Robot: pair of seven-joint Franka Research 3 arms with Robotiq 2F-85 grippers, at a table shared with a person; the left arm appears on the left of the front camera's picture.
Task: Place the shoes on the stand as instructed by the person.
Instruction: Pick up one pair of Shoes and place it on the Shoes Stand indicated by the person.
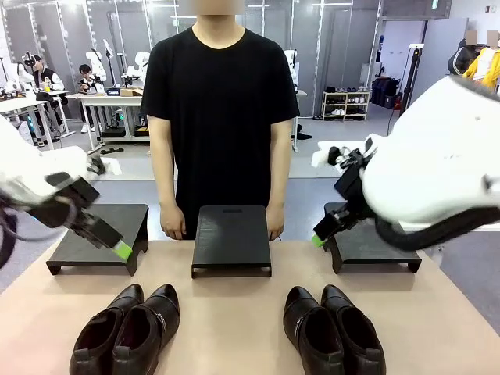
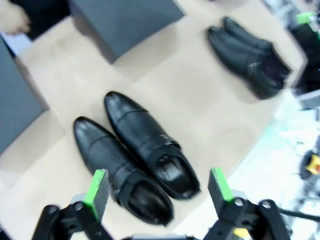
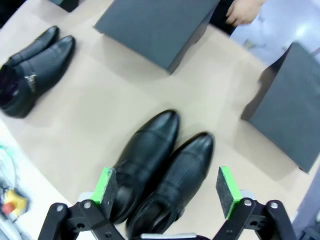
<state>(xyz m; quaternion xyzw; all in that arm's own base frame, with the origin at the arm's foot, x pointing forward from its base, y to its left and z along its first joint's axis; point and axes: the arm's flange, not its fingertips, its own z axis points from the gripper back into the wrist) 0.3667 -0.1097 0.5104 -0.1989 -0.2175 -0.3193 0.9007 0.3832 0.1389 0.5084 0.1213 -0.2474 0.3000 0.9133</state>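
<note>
Two pairs of glossy black shoes stand near the table's front edge, the left pair (image 1: 125, 328) and the right pair (image 1: 332, 328). Three low black stands sit farther back: left (image 1: 98, 238), middle (image 1: 232, 234) and right (image 1: 375, 246). My left gripper (image 1: 113, 242) hangs open above the left pair (image 2: 135, 145), its green pads (image 2: 97, 192) wide apart. Over the right pair (image 3: 160, 160), my right gripper (image 3: 167, 187) is open too. The person (image 1: 220, 101) stands behind the middle stand with both hands (image 1: 173, 228) hanging at the table's far edge.
Bare tan tabletop (image 1: 230, 320) lies between the two pairs and in front of the stands. Each wrist view also catches the other pair farther off (image 2: 247, 50) (image 3: 32, 65) and a hand of the person (image 3: 245, 12). A red button box (image 3: 10, 200) sits below the table edge.
</note>
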